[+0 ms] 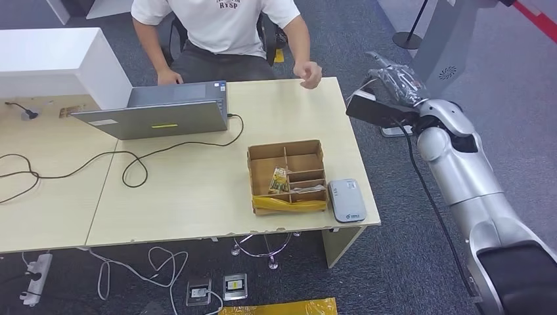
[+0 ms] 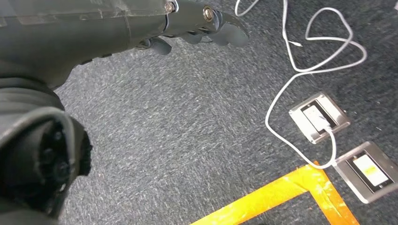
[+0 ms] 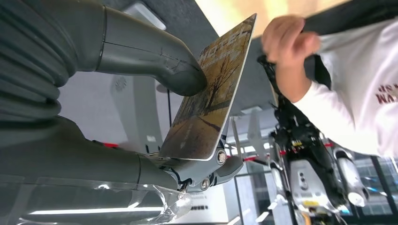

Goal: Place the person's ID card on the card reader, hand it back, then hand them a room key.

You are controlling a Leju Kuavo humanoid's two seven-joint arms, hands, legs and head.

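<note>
My right hand (image 1: 396,80) is raised past the table's far right corner. In the right wrist view its thumb (image 3: 155,54) and fingers pinch a room key card (image 3: 206,98) printed with an autumn tree and the word HOTEL. The person's hand (image 1: 309,72) hovers over the table's far edge, a short way left of my hand, and appears loosely closed (image 3: 286,40) just beyond the card. The grey card reader (image 1: 346,200) lies at the table's near right corner. My left hand (image 2: 187,23) hangs over the carpet, holding nothing, fingers loosely apart.
A cardboard tray (image 1: 287,147) with compartments holding cards sits left of the reader. A laptop (image 1: 157,111) with a black cable stands before the seated person. White cables (image 2: 324,51), floor sockets (image 2: 319,117) and orange tape (image 2: 281,187) lie on the carpet below.
</note>
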